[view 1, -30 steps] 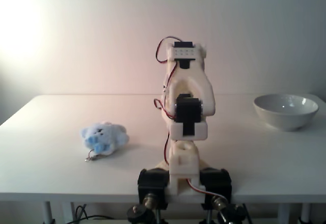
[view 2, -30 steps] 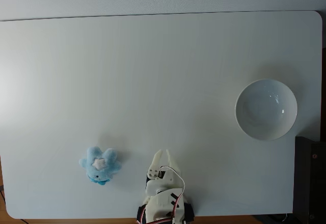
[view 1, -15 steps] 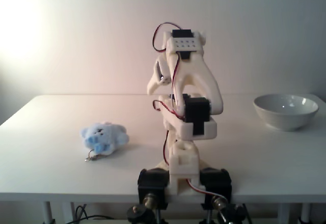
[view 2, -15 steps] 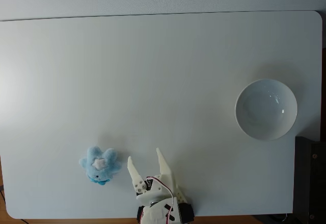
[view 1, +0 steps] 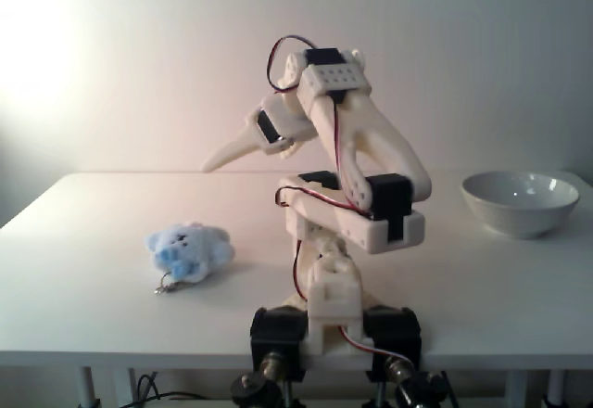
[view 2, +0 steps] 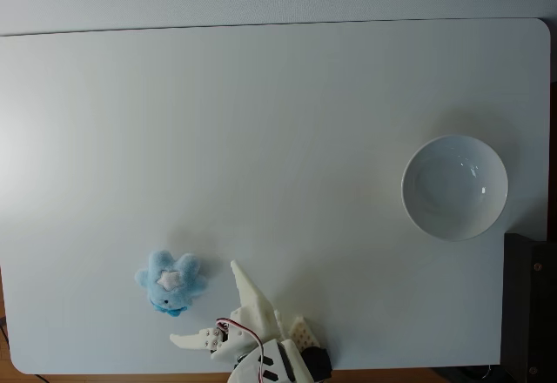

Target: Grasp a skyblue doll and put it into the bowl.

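Fixed view from the table edge. Item: arm, raised and swung toward the left of frame compared with a second ago, when it sat folded over its base. Gripper (view 1: 222, 159) now points to about 9 o'clock, high above the table (view 1: 93, 315); I cannot read the finger spread from here. Skyblue doll (view 1: 189, 250) lies unmoved at about 10 o'clock from the base, keyring clasp (view 1: 165, 286) hanging toward the near edge. Bowl (view 1: 520, 202) at far right, empty as far as I can see.

Fixed view from above. Item: gripper (view 2: 204, 302), fingers spread wide, one tip aimed at 11 o'clock, the other at 9 o'clock; a second ago they were nearly together. Skyblue doll (view 2: 171, 282) sits just beside the opening, not touched. Bowl (view 2: 454, 187) well apart, toward 2 o'clock.

Reading: I judge the approach begun; descent and closing remain.
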`<state>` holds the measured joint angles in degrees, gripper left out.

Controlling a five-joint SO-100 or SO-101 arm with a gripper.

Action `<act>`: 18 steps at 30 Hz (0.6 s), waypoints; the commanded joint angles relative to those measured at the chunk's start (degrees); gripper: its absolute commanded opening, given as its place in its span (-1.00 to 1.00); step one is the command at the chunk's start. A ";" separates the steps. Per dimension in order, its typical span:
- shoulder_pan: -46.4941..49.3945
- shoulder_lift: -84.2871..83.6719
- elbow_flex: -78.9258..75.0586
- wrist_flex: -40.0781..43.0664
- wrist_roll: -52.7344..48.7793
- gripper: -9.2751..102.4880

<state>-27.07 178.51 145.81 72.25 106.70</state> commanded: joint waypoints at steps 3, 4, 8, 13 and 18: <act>-5.19 16.61 -2.72 -2.29 0.26 0.54; -5.89 16.52 -3.52 -2.55 0.18 0.54; -6.50 13.27 -7.38 -2.55 0.09 0.54; -6.59 -3.78 -17.05 -1.85 -0.18 0.54; -6.68 -24.52 -28.30 -1.76 -0.44 0.54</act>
<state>-33.31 164.97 122.78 70.84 106.70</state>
